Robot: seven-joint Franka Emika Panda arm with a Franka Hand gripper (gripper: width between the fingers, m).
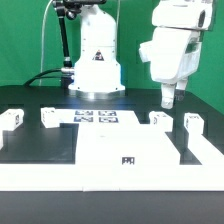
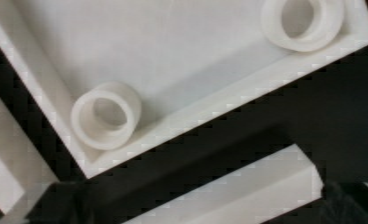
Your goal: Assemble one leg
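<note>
- Nearest the exterior camera, a long white rail [image 1: 100, 188] runs along the front of the black counter [image 1: 40, 145].
- Behind it a large flat white tabletop panel [image 1: 110, 148] lies flat, with a black-and-white square tag [image 1: 128, 160] facing up.
- My wrist camera looks down on this panel. I see one raised round socket [image 2: 104, 113] near its corner and a second socket [image 2: 305, 22] farther along.
- The small white plastic block-shaped leg [image 1: 158, 118] sits on the counter just past the panel's far edge, toward the exterior view's right.
- The hand [image 1: 168, 100] hangs above that leg, slightly to the exterior view's right, and is not touching it.
- Its fingers point straight down. They are spread apart.
- The leg is too small for me to tell its long axis or which way it points.
- Three matching legs share its row: one [image 1: 193, 122] further to the exterior view's right, and two [image 1: 48, 117] [image 1: 12, 120] on the left.
- The marker board [image 1: 97, 117] lies flat between the two pairs.
- Farthest back stands the arm's white base [image 1: 97, 62].
</note>
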